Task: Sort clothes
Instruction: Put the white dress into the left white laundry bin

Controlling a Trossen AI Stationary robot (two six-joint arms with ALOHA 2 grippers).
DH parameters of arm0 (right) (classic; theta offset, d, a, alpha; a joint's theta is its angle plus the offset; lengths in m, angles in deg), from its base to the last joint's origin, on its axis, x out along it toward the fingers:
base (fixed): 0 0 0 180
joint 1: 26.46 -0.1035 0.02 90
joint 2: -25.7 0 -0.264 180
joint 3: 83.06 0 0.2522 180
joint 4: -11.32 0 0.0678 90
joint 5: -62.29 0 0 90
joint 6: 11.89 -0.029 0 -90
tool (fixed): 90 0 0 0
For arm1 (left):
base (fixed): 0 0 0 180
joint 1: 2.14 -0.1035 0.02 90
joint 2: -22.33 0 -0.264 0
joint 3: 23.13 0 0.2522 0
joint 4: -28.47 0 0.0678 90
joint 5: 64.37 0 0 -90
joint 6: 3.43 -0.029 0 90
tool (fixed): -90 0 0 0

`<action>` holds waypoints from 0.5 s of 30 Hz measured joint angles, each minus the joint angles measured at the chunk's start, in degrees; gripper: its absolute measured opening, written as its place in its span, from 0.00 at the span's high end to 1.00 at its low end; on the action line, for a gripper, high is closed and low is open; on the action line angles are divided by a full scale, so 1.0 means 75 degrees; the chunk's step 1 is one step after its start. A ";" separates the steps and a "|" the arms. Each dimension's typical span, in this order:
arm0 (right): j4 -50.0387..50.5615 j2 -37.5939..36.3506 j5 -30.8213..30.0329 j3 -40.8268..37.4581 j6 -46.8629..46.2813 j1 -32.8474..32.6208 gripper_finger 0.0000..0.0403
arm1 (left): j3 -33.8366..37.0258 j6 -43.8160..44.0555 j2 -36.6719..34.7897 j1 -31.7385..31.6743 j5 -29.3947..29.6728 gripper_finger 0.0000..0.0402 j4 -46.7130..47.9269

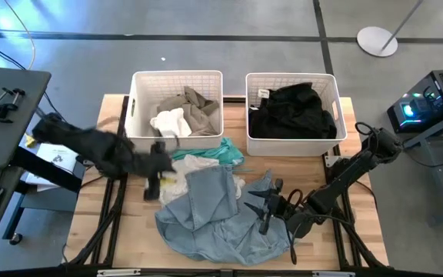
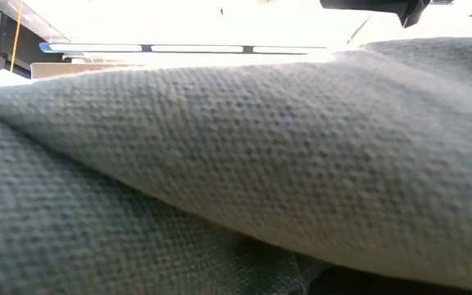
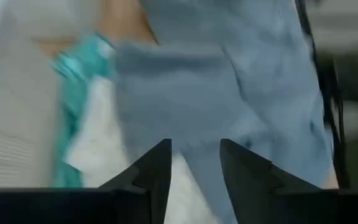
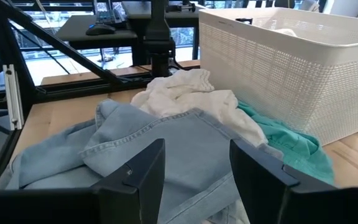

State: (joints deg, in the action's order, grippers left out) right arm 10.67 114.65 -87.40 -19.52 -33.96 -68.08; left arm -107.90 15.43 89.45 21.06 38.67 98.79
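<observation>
- Only the high view shows both baskets: the left basket holds tan and white clothes, the right basket a black garment.
- There the left gripper sits at the pile's left edge, just beside the white cloth; the denim spreads to its right and the teal piece lies beyond, against the left basket.
- The left wrist view is blurred; its fingers stand partly apart above denim and white cloth, with nothing seen between them.
- The right gripper rests over the denim's right edge. Its wrist view shows the jaws open and empty, with denim, white cloth and teal ahead.
- The low view is filled by close grey fabric.
- The table is pale wood; a grey floor and a round stand base lie behind.
</observation>
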 joint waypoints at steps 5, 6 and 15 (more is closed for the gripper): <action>0.0000 0.0000 0.0022 0.0000 -0.0024 0.0002 0.58 | 0.0006 0.0944 0.1437 0.1036 0.0976 0.74 0.1159; 0.0000 0.0000 0.0023 0.0000 -0.0019 0.0002 0.58 | 0.0006 0.1127 0.1772 0.1156 0.1285 0.75 0.1436; 0.0000 0.0000 0.0031 0.0000 0.0011 0.0002 0.58 | 0.0346 0.2843 0.3449 0.0676 0.1708 0.67 0.1476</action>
State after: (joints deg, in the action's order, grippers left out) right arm 10.67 114.65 -87.17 -19.52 -33.87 -68.06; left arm -105.30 36.75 115.32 26.13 51.48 109.86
